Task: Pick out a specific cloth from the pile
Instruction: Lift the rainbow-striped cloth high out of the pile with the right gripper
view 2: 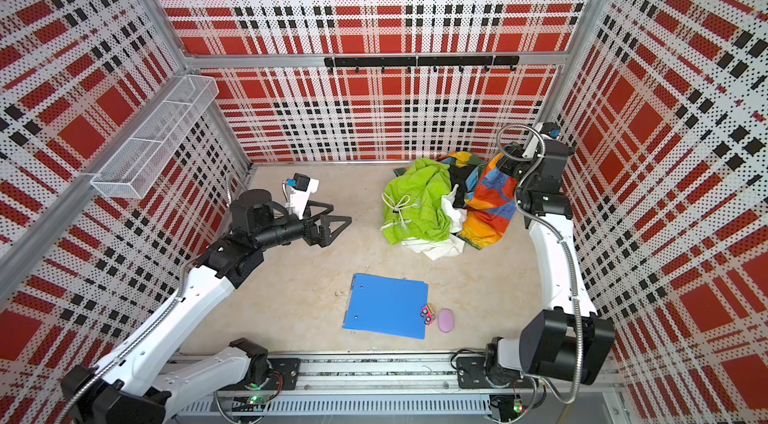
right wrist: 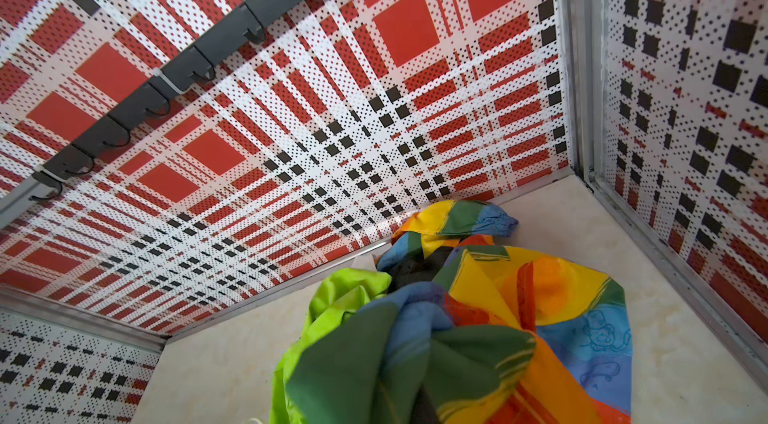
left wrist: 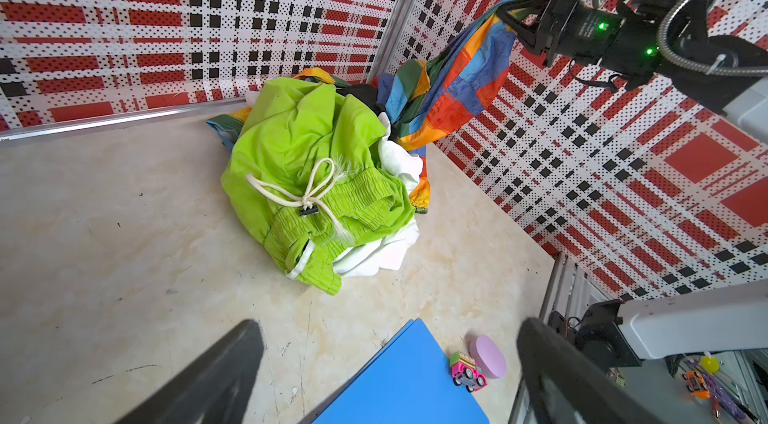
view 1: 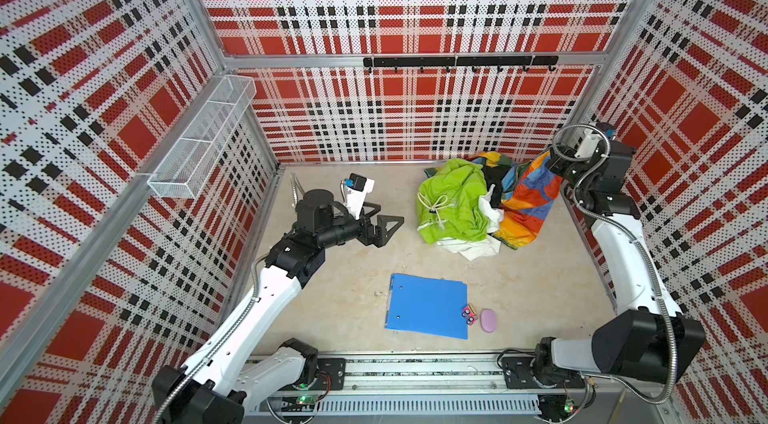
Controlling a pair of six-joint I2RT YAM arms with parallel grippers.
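Blue folder (view 1: 428, 305), toy car (view 1: 469, 315), lilac oval (view 1: 488, 320) nearest, left gripper (view 1: 390, 213) mid-table, jaws wide, empty, pile (view 1: 453, 201) far right, cloth (view 1: 525, 201) rising off its right side, right gripper (view 1: 555, 164) clamped on cloth's top.

The pale marbled worktop (view 1: 332, 276) carries a blue folder (view 1: 428, 306). A small pink toy car (view 1: 469, 314) sits at the folder's right-hand edge, with a lilac oval block (view 1: 488, 320) just beyond it. The pile (view 1: 453, 201) of garments lies well behind the folder.
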